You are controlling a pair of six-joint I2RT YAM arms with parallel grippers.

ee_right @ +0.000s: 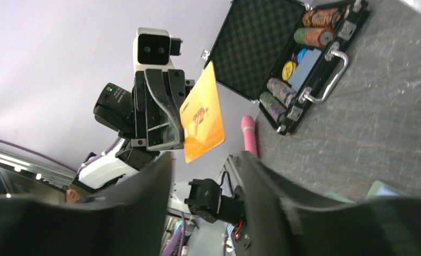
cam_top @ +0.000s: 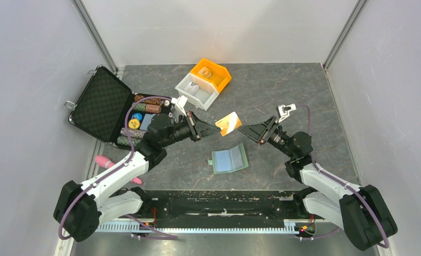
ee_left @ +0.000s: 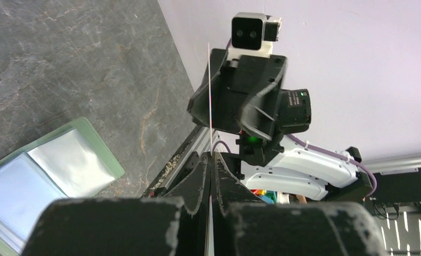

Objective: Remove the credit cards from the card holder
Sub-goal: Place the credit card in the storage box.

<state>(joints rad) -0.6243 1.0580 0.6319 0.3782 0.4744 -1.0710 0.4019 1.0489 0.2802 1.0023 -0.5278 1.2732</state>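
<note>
My left gripper (cam_top: pixel 213 129) is shut on an orange-tan credit card (cam_top: pixel 229 123) and holds it in the air over the middle of the table. In the left wrist view the card (ee_left: pixel 209 90) shows edge-on, pinched between the shut fingers (ee_left: pixel 197 176). My right gripper (cam_top: pixel 245 132) is open and empty, just right of the card and facing it. In the right wrist view the card (ee_right: pixel 203 117) hangs in front of its spread fingers (ee_right: pixel 150 181). The sage-green card holder (cam_top: pixel 228 159) lies open on the table below; its clear pockets (ee_left: pixel 64 160) look pale blue.
An open black foam-lined case (cam_top: pixel 102 104) with poker chips lies at the back left. An orange bin (cam_top: pixel 212 73) and a white bin (cam_top: pixel 196 90) stand at the back centre. A pink object (cam_top: pixel 104 161) lies at the left edge, by the left arm.
</note>
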